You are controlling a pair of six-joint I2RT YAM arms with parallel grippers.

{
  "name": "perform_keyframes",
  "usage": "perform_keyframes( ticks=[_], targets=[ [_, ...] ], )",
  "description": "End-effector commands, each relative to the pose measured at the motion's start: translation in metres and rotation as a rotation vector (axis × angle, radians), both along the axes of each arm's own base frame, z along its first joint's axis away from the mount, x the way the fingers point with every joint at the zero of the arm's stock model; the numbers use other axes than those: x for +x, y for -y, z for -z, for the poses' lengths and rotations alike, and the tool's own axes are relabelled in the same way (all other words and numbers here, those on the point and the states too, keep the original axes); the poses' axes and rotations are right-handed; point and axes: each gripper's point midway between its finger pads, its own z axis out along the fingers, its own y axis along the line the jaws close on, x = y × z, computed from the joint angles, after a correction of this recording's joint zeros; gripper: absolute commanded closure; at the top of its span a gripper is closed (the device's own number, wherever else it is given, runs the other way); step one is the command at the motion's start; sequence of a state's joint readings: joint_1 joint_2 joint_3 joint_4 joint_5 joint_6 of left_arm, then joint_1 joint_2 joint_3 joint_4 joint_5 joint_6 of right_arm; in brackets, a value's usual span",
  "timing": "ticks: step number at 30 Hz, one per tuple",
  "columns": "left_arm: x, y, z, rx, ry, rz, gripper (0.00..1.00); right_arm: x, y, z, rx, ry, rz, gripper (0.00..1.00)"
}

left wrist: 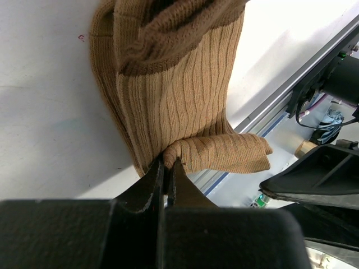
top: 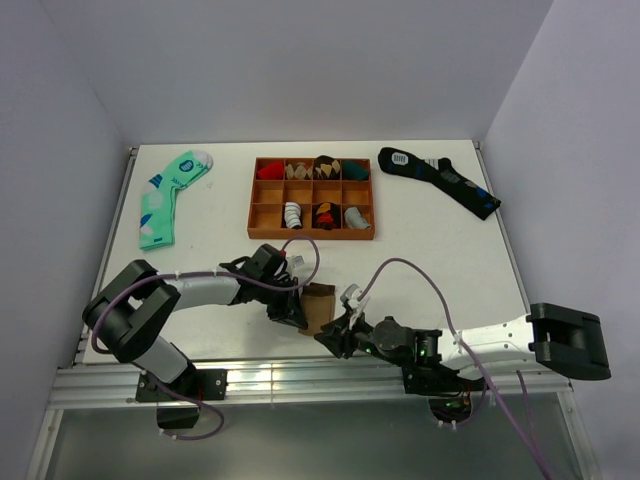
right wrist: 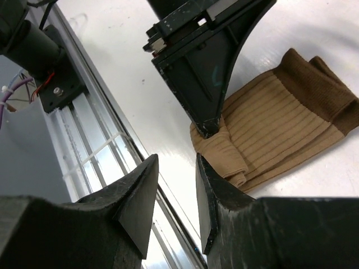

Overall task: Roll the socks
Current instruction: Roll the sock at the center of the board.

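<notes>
Left fingers (left wrist: 152, 182) are clamping the soft, limp socks (left wrist: 179, 89) at the folded toe. Right fingers (right wrist: 140, 190) are hovering apart beside the socks.

Tan-brown ribbed socks (left wrist: 179, 101) with a darker brown cuff; mint-green sock (top: 165, 200) with white dots; dark navy sock (top: 440, 178) with blue patches; orange-brown tray (top: 312, 236); white table (top: 450, 260).

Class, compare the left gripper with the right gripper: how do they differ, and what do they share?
The left gripper is shut, pinching the folded end of the socks; the right gripper is open and holds nothing. The left one touches the socks; the right one hangs apart from them. Both are black, near that folded end.
</notes>
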State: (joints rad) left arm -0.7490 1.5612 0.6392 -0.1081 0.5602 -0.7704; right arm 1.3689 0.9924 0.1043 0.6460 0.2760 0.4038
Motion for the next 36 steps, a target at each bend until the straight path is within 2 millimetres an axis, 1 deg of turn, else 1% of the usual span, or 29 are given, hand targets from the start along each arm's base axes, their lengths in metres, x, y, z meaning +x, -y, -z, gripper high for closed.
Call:
perform_keyframes(
  ticks=[1, 2, 5, 8, 9, 13, 14, 21, 22, 24, 29, 32, 33, 36],
  targets=[
    [-0.002, -0.011, 0.01, 0.062, -0.011, 0.017, 1.0, -0.001, -0.008, -0.015, 0.055, 0.034, -0.012, 0.6],
    [-0.002, -0.012, 0.011, 0.064, -0.014, 0.016, 1.0, -0.006, -0.009, -0.014, 0.055, 0.034, -0.027, 0.6],
    [-0.001, -0.013, 0.01, 0.067, -0.012, 0.02, 1.0, -0.009, -0.009, -0.009, 0.038, 0.032, -0.027, 0.59],
    [-0.001, -0.015, 0.01, 0.067, -0.015, 0.018, 1.0, -0.009, -0.01, -0.001, 0.014, 0.027, -0.026, 0.59],
    [-0.002, -0.015, 0.011, 0.068, -0.017, 0.02, 1.0, -0.009, -0.011, 0.004, -0.004, 0.022, -0.024, 0.59],
    [-0.003, -0.016, 0.008, 0.067, -0.015, 0.024, 1.0, -0.007, -0.01, 0.011, -0.011, 0.011, -0.005, 0.6],
    [-0.004, -0.017, 0.008, 0.067, -0.014, 0.025, 1.0, -0.006, -0.01, 0.009, -0.001, 0.013, -0.002, 0.59],
    [-0.007, -0.021, 0.007, 0.074, -0.008, 0.034, 1.0, 0.005, -0.013, 0.004, -0.014, 0.046, 0.013, 0.58],
    [-0.007, -0.021, 0.007, 0.075, -0.005, 0.035, 1.0, 0.009, -0.013, 0.002, -0.015, 0.048, 0.022, 0.58],
    [-0.006, -0.022, 0.007, 0.074, -0.001, 0.034, 1.0, 0.014, -0.012, 0.006, -0.041, 0.049, 0.032, 0.59],
    [-0.008, -0.022, 0.008, 0.07, -0.005, 0.041, 1.0, 0.023, -0.011, 0.008, -0.035, 0.041, 0.036, 0.58],
    [-0.007, -0.021, 0.007, 0.066, -0.003, 0.044, 1.0, 0.028, -0.013, 0.013, -0.053, 0.037, 0.038, 0.59],
    [-0.008, -0.02, 0.006, 0.063, -0.004, 0.046, 1.0, 0.028, -0.014, 0.018, -0.069, 0.036, 0.03, 0.59],
    [-0.007, -0.02, 0.007, 0.065, -0.002, 0.051, 1.0, 0.029, -0.018, 0.02, -0.077, 0.036, 0.018, 0.59]
  ],
)
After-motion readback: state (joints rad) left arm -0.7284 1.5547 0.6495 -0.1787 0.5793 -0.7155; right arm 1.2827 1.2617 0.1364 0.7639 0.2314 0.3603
